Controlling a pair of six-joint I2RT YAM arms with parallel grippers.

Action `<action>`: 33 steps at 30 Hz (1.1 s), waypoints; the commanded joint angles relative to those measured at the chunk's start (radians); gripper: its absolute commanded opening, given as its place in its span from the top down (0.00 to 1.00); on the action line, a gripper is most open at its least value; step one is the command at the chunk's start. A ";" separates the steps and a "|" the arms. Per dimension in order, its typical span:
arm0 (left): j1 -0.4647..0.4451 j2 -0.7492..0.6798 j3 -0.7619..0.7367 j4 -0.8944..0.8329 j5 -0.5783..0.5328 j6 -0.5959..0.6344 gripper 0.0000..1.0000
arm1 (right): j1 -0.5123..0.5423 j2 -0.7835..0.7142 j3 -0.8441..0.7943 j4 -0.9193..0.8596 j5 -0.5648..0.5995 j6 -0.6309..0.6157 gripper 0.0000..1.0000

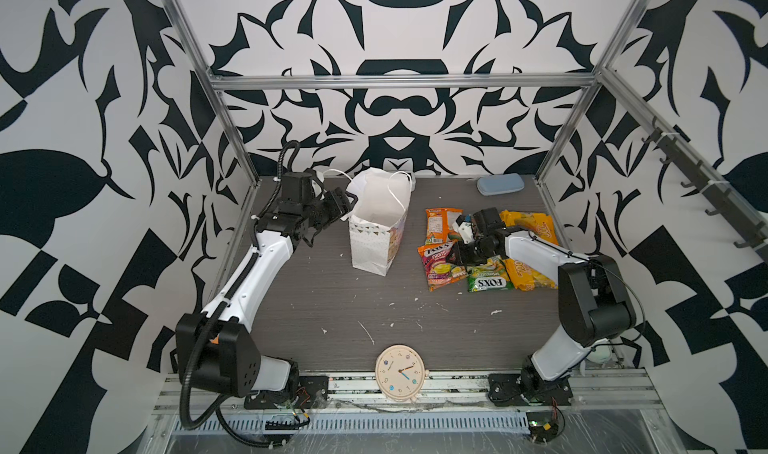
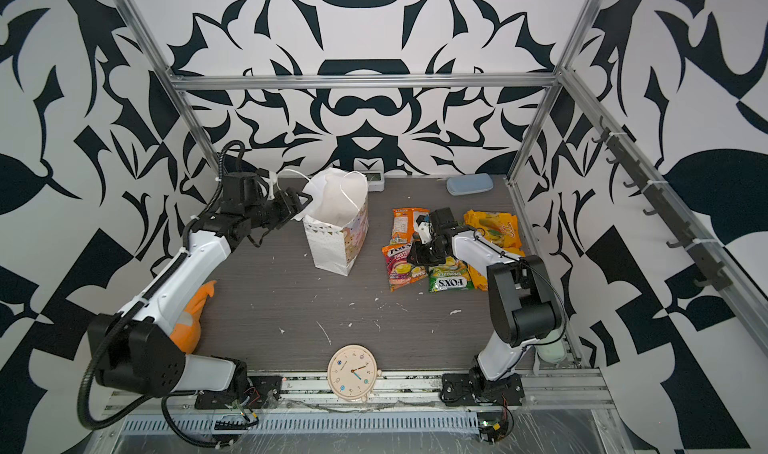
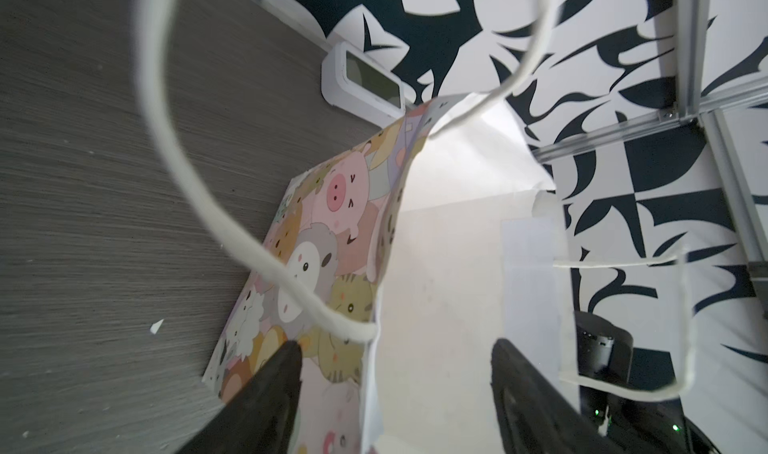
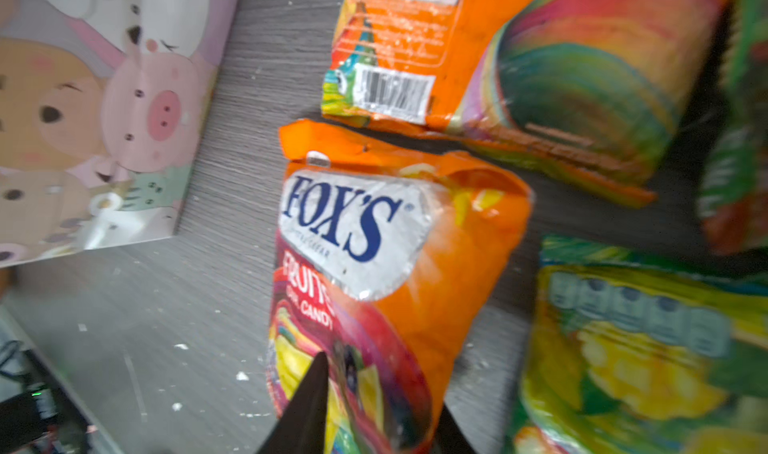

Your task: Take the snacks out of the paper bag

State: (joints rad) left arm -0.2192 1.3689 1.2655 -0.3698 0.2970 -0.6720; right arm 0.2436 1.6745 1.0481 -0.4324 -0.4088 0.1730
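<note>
The white paper bag [image 1: 374, 239] [image 2: 332, 239] stands upright and open at the back middle of the table. Its cartoon animal side [image 3: 332, 244] [image 4: 104, 119] shows in both wrist views. My left gripper [image 1: 347, 200] [image 2: 301, 202] [image 3: 399, 368] is open at the bag's left rim, its fingers on either side of the wall edge, the cord handle [image 3: 187, 181] looping in front. Several snacks lie right of the bag: an orange FOX'S packet [image 1: 436, 260] [image 4: 395, 244], a green FOX'S packet [image 1: 488, 279], an orange packet [image 1: 440, 223] and yellow packets [image 1: 528, 223]. My right gripper [image 1: 455, 260] [image 4: 382, 406] is low over the orange FOX'S packet, jaws apart astride its end.
A cream clock [image 1: 400, 373] lies at the front edge. A blue case [image 1: 498, 183] and a small white screen device [image 2: 372, 179] sit along the back wall. An orange plush fish [image 2: 193, 319] lies behind the left arm. Metal frame posts border the table.
</note>
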 commanded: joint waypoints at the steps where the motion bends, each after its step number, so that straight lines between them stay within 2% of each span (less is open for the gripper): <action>1: 0.004 -0.074 0.074 -0.103 -0.130 0.112 0.20 | 0.002 -0.005 0.048 -0.061 0.101 -0.019 0.62; 4: 0.019 -0.145 0.072 -0.109 -0.184 0.172 0.19 | 0.002 -0.021 0.050 -0.078 0.106 -0.014 0.63; 7: 0.046 -0.221 0.022 -0.080 -0.299 0.195 0.20 | 0.003 -0.054 0.039 -0.076 0.095 0.000 0.79; 9: 0.076 -0.269 -0.019 -0.065 -0.354 0.208 0.25 | 0.002 -0.067 0.039 -0.091 0.098 0.013 0.87; 11: 0.113 -0.301 -0.074 -0.055 -0.431 0.216 0.24 | 0.002 -0.075 0.036 -0.112 0.100 0.028 0.90; 12: 0.150 -0.304 -0.103 -0.053 -0.428 0.213 0.24 | 0.002 -0.078 0.034 -0.123 0.100 0.033 0.90; 15: 0.259 -0.261 -0.181 -0.055 -0.346 0.185 0.26 | 0.003 -0.091 0.020 -0.145 0.141 0.043 0.82; 17: 0.290 -0.223 -0.248 -0.002 -0.278 0.167 0.28 | 0.002 -0.106 0.013 -0.151 0.167 0.048 0.70; 18: 0.292 -0.201 -0.274 0.025 -0.253 0.148 0.30 | 0.002 -0.106 0.015 -0.156 0.170 0.049 0.67; 23: 0.270 -0.103 -0.335 0.121 -0.189 0.123 0.30 | 0.003 -0.136 0.060 -0.195 0.273 0.068 0.63; 26: 0.228 -0.014 -0.327 0.122 -0.206 0.145 0.33 | 0.002 -0.196 0.060 -0.138 0.320 0.095 0.62; 28: 0.215 0.035 -0.333 0.154 -0.168 0.135 0.37 | 0.003 -0.247 0.024 -0.037 0.357 0.119 0.61; 30: 0.194 0.083 -0.341 0.195 -0.153 0.125 0.40 | 0.002 -0.271 -0.014 0.080 0.340 0.152 0.58; 33: 0.158 0.153 -0.335 0.240 -0.126 0.125 0.42 | 0.019 -0.222 0.004 0.187 0.228 0.232 0.57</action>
State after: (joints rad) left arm -0.0368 1.4757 0.9249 -0.1993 0.1265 -0.5343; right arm 0.2455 1.4231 1.0435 -0.4122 -0.1246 0.3157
